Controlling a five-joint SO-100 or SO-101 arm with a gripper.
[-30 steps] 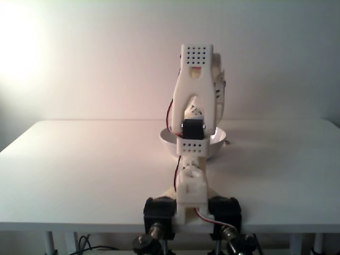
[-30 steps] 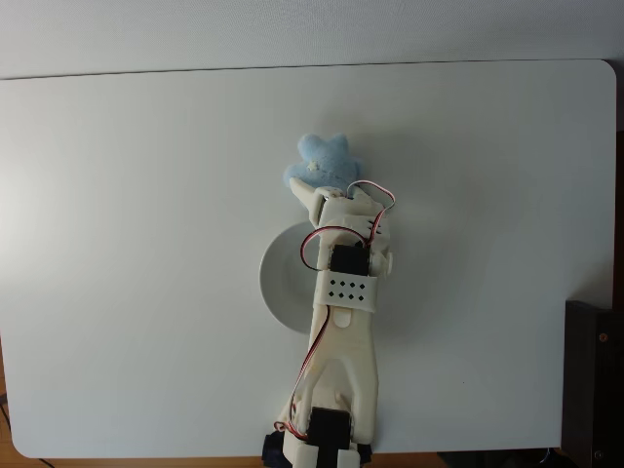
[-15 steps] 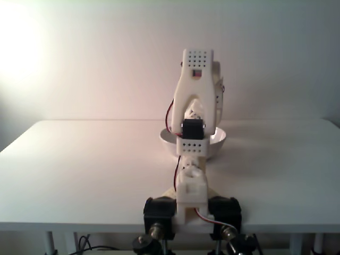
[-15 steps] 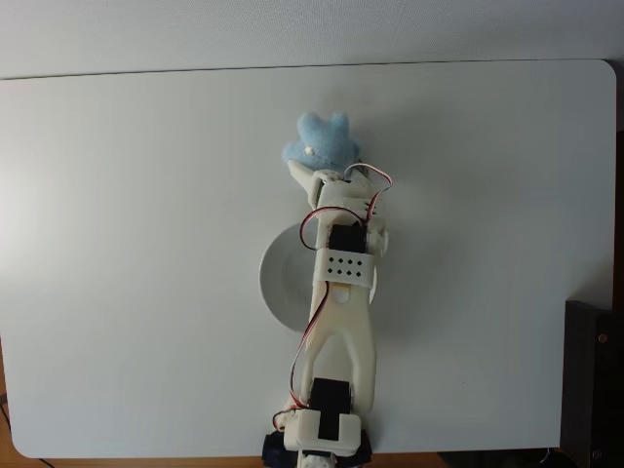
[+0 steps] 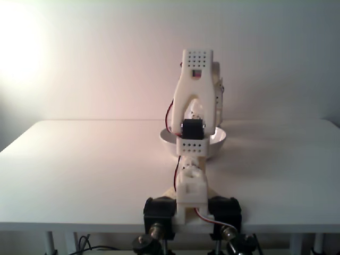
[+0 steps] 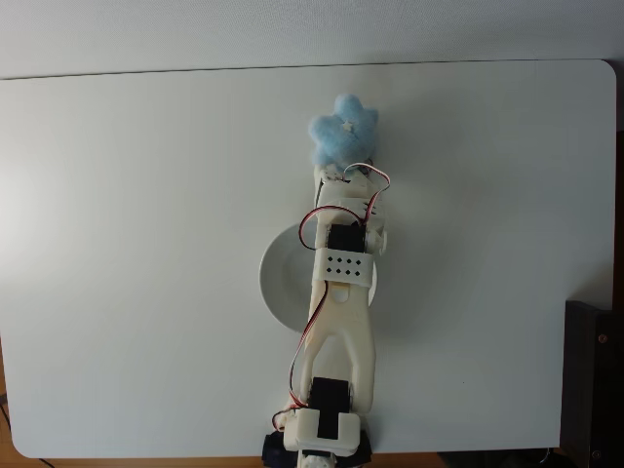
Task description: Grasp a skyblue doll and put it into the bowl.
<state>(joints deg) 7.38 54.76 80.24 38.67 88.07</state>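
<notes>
White table [image 6: 146, 244] — rounded corners — against a pale wall [image 5: 95, 58].

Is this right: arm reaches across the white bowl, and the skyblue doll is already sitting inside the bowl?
Not quite. The arm does reach across the bowl, but the skyblue doll is not inside it. In the fixed view from above it sits at the gripper, beyond the bowl's far rim, over bare table.

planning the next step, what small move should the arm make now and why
Probably draw the claw back toward the base: in the top-down fixed view the skyblue doll at its tip sits beyond the bowl, whose rim lies nearer the base under the arm, so it can't drop yet.
</notes>
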